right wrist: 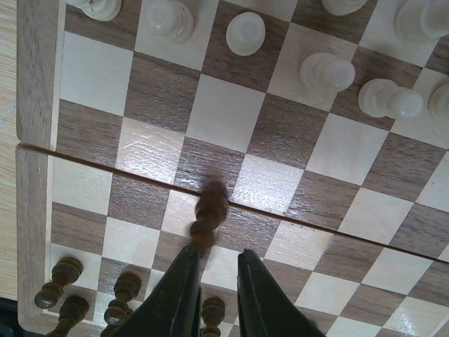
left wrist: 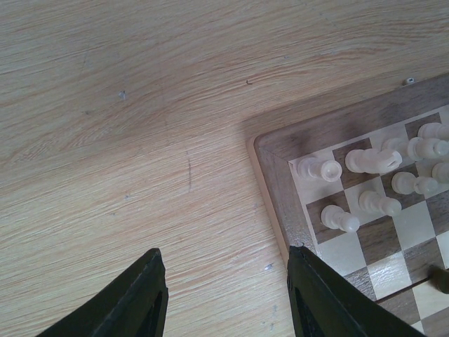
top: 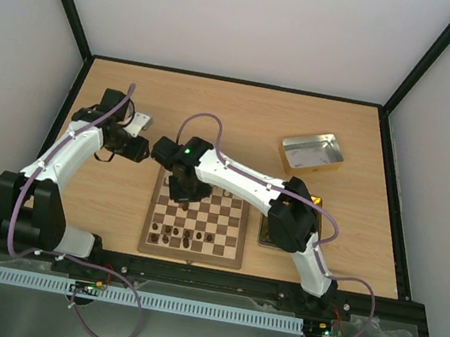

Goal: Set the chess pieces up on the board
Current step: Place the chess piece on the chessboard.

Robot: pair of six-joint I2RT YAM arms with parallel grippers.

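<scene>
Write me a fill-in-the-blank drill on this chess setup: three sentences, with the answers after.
1. The left pincer hangs open over the bare ___, beside the board.
2. The blurred piece just ahead of the right pincer is ___ brown.
3. The corner pieces nearest the left pincer are ___ in colour.

Missing words: table; dark; cream.

On the checked board (top: 191,254), cream chess pieces (right wrist: 245,33) stand at the far end, dark brown pieces (right wrist: 60,278) nearest.
</scene>
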